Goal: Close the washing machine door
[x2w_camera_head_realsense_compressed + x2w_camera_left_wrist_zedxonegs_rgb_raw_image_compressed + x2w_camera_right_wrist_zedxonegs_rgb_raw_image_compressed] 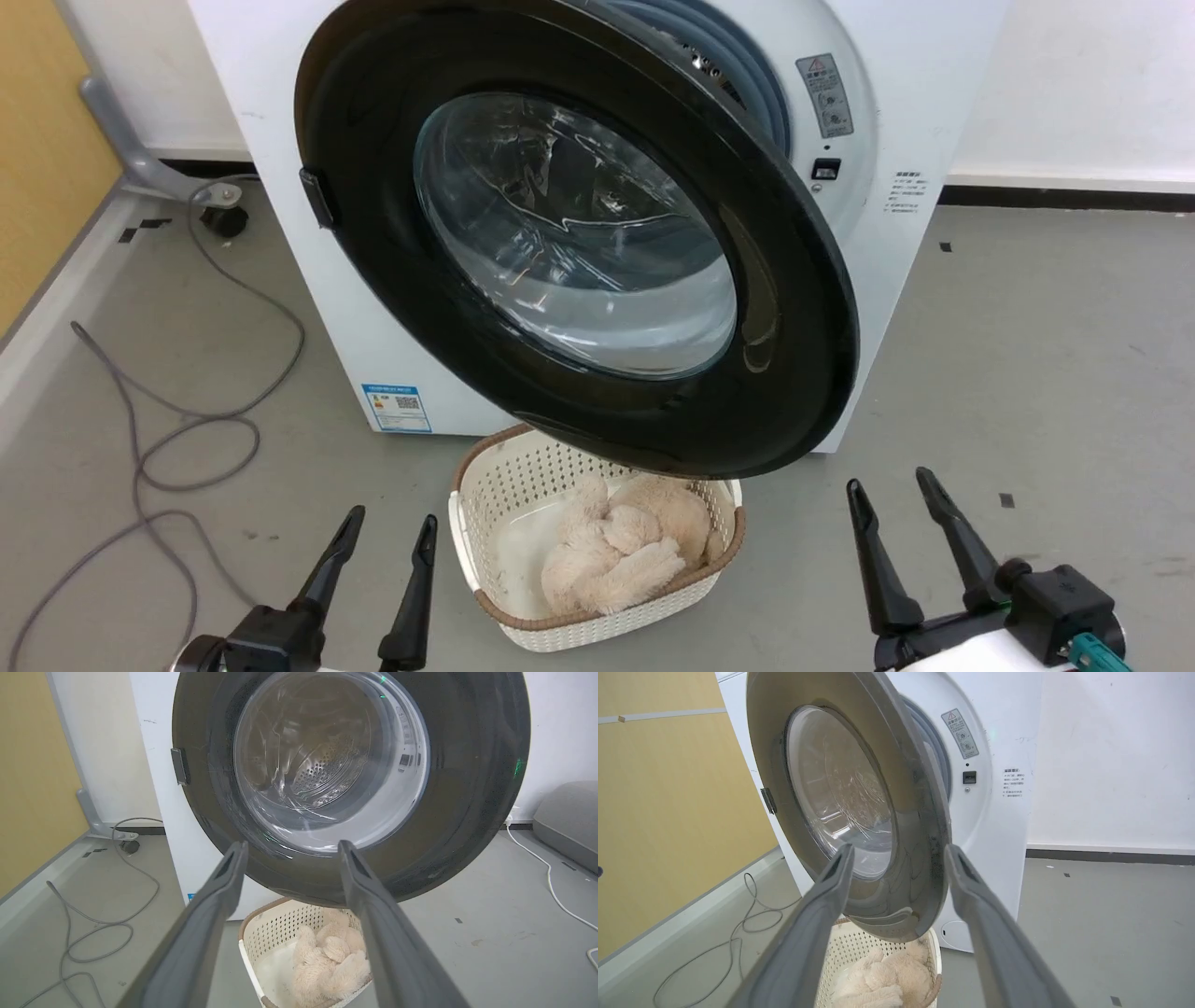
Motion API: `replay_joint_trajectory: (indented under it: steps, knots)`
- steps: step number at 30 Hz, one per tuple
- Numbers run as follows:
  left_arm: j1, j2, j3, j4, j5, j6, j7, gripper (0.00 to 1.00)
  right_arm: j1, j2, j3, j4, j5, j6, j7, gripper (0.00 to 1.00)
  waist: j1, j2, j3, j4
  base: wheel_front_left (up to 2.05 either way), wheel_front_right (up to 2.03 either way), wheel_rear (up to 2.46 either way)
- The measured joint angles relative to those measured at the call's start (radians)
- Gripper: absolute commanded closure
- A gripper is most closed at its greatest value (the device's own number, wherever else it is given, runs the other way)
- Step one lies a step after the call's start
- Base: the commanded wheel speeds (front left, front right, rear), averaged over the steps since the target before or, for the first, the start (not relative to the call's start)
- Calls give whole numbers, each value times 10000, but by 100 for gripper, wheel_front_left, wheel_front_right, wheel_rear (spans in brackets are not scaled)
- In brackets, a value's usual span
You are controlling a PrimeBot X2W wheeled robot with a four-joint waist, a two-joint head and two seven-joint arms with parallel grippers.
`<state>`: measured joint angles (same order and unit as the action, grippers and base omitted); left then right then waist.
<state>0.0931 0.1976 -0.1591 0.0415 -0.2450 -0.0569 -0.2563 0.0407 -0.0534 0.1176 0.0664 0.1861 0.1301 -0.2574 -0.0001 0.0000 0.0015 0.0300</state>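
Grey floor (pixel 1027 373) is spread before the washing machine (pixel 896 280), which is set in the upper middle of the frame. Its washing machine door (pixel 579 233) is left swung partly open, apparently hinged at frame left. A cream basket (pixel 485 485) of plush (pixel 616 551) is overhung by it, probably parked there for unloading. Left jaws at lower left and right jaws at lower right are held released and parted. Nothing is touched by either, seemingly ahead of a push.

washing machine (pixel 924 75) front | grey label (pixel 824 95): red warning triangle, print too small to read | text block (pixel 907 191): illegible | blue label (pixel 397 407): QR code, wording illegible
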Motion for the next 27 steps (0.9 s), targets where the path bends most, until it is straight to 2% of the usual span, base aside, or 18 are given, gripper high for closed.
replay_joint_trajectory:
  steps: [1, 2, 7, 16, 21, 27]
  knots:
    - [-1, -44, 19, 0, 46, -67, -2, 0, -1, 0, 36, 0, 8, 0, 0, 48, 0, 0, 34, 18, 0, 0, 0]
    - [-11, -88, 35, 2, 84, -98, -2, 0, -3, -4, 81, -15, 10, 0, 0, 100, 0, 0, 79, 41, 0, 0, 0]
    - [-174, -353, 94, -19, 255, -291, 0, 0, -219, -301, 623, 0, 6, 0, 0, 100, 0, 0, 377, 248, 0, 0, 0]
    - [-668, -629, 334, -128, 433, -520, -2, 0, -2077, -1799, 1918, 662, 351, 2, 25, 100, 2, 0, 1166, 759, 0, 0, 0]
    - [-961, -742, 349, -165, 518, -606, -2, 0, -3374, -2460, 2050, 1145, 989, 2, 313, 100, 2, 0, 1653, 1039, 0, 0, 0]
    - [-1371, -894, 286, -211, 571, -667, -2, 0, -4725, -3164, 1755, 1894, 1628, 33, 640, 100, 1, 0, 2245, 1383, 0, 0, 0]
